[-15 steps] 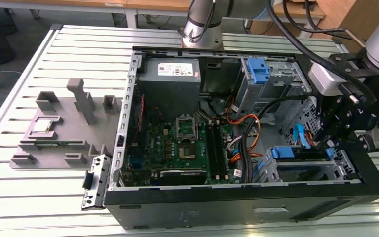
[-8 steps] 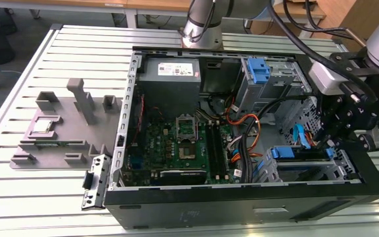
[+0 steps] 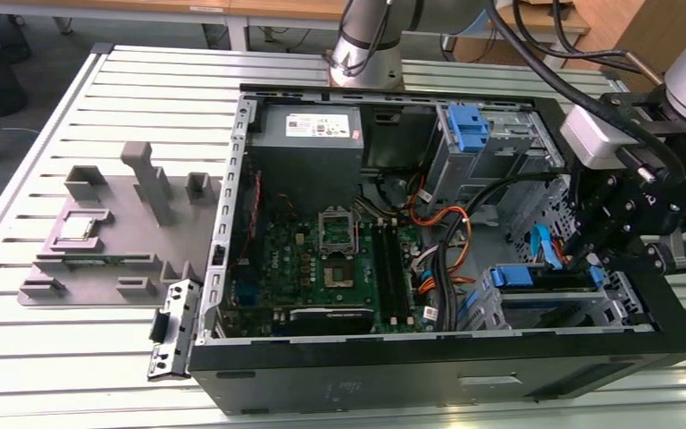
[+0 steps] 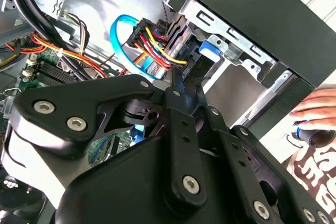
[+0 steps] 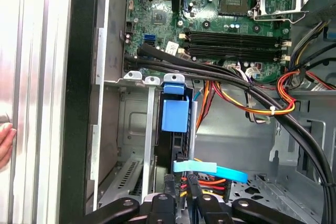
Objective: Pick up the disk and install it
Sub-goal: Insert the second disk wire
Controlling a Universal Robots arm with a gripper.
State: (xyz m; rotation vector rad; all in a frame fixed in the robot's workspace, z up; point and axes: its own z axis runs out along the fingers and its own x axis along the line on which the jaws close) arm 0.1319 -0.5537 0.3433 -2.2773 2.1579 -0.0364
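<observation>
Claw slightly open, above disk seated in bay, cables beside

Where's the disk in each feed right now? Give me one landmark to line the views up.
Exterior view: the disk sits in the drive cage near the case corner on the exterior view's right, blue carrier showing.
First wrist view: the disk stands edge-on in the cage, blue tab towards the motherboard.
Second wrist view: the disk shows its blue tab against the cage rail.
Shared landmark: the light blue cable beside it.
</observation>
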